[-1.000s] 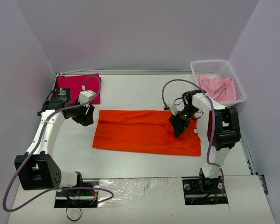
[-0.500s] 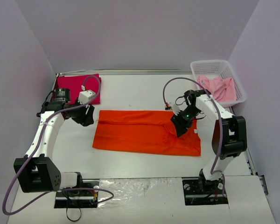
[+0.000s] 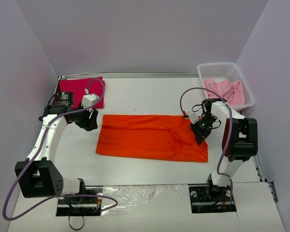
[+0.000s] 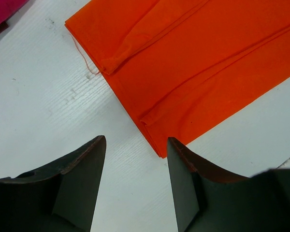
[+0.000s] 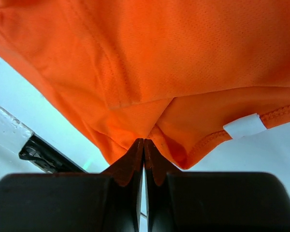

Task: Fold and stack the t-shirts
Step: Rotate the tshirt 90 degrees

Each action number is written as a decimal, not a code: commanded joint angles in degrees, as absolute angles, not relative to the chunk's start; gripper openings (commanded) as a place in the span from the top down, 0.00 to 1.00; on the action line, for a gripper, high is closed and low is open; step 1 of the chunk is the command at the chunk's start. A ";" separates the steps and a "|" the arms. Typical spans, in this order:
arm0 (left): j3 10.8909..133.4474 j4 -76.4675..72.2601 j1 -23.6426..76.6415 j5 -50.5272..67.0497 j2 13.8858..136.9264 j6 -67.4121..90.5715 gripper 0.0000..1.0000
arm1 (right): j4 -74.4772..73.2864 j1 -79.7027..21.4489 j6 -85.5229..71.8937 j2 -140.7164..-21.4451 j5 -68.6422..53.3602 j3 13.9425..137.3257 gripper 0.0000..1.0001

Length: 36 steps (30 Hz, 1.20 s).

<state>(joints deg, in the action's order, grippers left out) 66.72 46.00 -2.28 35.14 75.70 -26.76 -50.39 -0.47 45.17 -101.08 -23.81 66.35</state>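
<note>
I see the orange t-shirt [image 3: 150, 136] lying flat as a long strip at centre frame. My right gripper [image 5: 144, 151] is pinched tight on cloth at its right end. My left gripper [image 4: 135, 145] hangs with fingers apart beside its left edge. The magenta t-shirt [image 3: 79, 90] sits upper left, and the pink t-shirt [image 3: 225, 90] is in the white basket [image 3: 217, 66] upper right.

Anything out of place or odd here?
Only small things: a loose thread trails off a corner of the orange t-shirt near the open left hand, and the pale pink t-shirt lies crumpled in the basket.
</note>
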 commanded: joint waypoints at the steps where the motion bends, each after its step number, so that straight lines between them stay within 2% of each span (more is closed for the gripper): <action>1: 68.20 44.65 -2.55 36.39 75.67 -26.89 0.48 | -51.33 -0.62 44.74 -103.00 -20.92 66.09 1.00; 8: 67.59 43.16 -2.55 35.51 76.29 -26.63 0.48 | -49.57 -0.70 43.42 -111.00 -19.78 70.74 1.00; 19: 67.59 41.93 -2.55 31.99 74.45 -26.55 0.48 | -47.73 -1.05 39.03 -127.52 -18.72 88.93 1.00; 25: 68.03 39.20 -2.55 28.40 74.44 -25.23 0.48 | -48.87 -3.86 35.78 -139.20 -19.68 110.27 1.00; 28: 67.41 36.83 -2.64 25.94 74.79 -24.35 0.48 | -49.48 -5.80 33.40 -148.33 -21.45 126.69 1.00; 29: 66.98 35.78 -2.72 25.32 74.71 -23.56 0.48 | -49.57 -6.93 32.88 -150.71 -21.27 135.96 1.00; 32: 66.53 34.90 -2.90 24.26 74.53 -22.51 0.48 | -47.91 -8.70 30.86 -158.37 -21.18 147.71 1.00; 34: 65.66 34.37 -3.08 23.91 74.18 -22.50 0.48 | -38.88 -10.45 28.31 -157.60 -19.78 146.53 1.00; 36: 65.39 34.45 -3.08 23.12 74.35 -22.50 0.48 | -26.80 -12.29 27.43 -153.92 -17.94 138.74 1.00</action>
